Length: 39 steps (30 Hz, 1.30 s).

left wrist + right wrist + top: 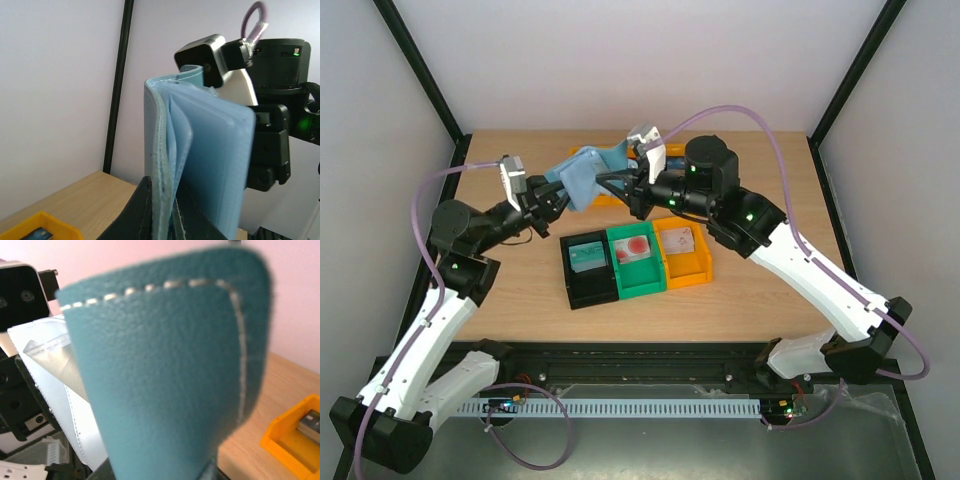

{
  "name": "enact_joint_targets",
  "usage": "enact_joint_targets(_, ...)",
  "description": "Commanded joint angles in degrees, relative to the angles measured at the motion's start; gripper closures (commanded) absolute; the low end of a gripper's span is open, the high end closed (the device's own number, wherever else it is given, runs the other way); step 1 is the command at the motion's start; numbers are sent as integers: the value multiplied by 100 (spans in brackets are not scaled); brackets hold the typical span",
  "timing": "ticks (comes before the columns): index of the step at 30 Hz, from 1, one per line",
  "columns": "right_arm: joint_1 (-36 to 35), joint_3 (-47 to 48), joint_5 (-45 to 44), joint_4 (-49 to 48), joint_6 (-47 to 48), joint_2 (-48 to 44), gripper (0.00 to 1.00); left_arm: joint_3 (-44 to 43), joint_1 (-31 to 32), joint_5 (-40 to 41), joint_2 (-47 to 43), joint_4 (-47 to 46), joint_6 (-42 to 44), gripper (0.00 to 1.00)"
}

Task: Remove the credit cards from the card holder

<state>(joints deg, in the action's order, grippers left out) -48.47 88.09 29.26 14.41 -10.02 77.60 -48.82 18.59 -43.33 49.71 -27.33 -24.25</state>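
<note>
The slate-blue card holder hangs open in the air above the back middle of the table, held from both sides. My left gripper is shut on its left leaf; in the left wrist view the dark fingers pinch the wallet's lower edge. My right gripper is shut on the right leaf, whose outer flap fills the right wrist view and hides the fingers. The paler inner face shows a clear pocket. No credit card shows in the wallet. One card lies in each front bin: teal, red-and-white, pale.
A black bin, a green bin and an orange bin stand side by side in the table's middle. Another orange bin sits under the wallet at the back, also in the wrist views, with a dark card in it.
</note>
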Motion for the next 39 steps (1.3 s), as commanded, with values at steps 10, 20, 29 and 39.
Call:
enact_joint_targets(10, 152, 212, 414, -70, -65, -225, 98, -211, -174, -682, -176, 1157, 1295, 43)
enact_joint_targets(20, 221, 488, 684, 458, -14, -99, 98, -660, -226, -1349, -349, 1867, 2010, 36)
enact_joint_targets(29, 223, 625, 779, 713, 145, -16, 98, -728, -235, -1329, -561, 2033, 1815, 32)
enact_joint_targets(39, 222, 670, 1084, 654, 196, 23, 98, -589, -243, -958, -552, 1487, 1318, 93)
